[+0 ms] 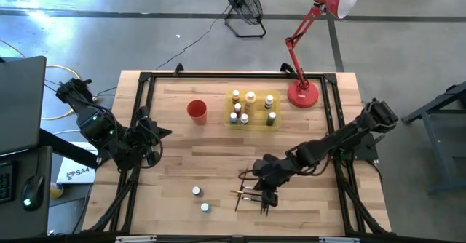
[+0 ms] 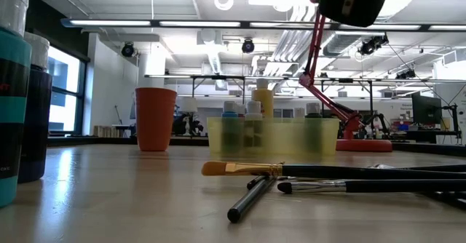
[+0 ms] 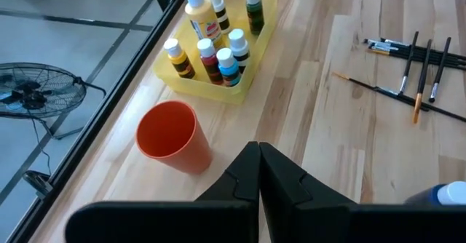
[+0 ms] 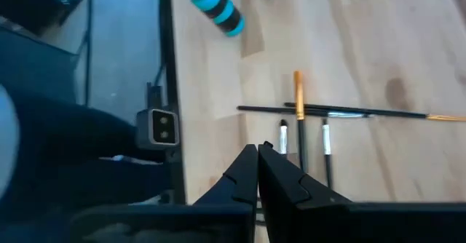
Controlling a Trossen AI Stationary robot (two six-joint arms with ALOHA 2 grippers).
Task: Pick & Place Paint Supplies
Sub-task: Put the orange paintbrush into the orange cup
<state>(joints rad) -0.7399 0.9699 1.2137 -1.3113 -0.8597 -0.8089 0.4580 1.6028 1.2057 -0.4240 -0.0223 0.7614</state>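
Note:
Several thin dark-handled paintbrushes (image 1: 253, 196) lie loosely crossed on the wooden table near its front edge; they also show close up in the low view (image 2: 320, 179). Two small white-capped bottles (image 1: 200, 199) stand to their left. More bottles (image 3: 212, 32) stand in a translucent yellow tray (image 1: 252, 121) at the back. My right gripper (image 4: 258, 156) hovers shut just above and behind the brushes (image 4: 300, 119), holding nothing. My left gripper (image 3: 258, 163) is shut and empty at the table's left, raised near the red cup (image 3: 169, 135).
A red cup (image 1: 196, 110) stands left of the tray. A red desk lamp (image 1: 304, 94) stands at the back right corner. A black frame (image 1: 140, 105) runs round the table's edges. Bare wood lies between the tray and the brushes.

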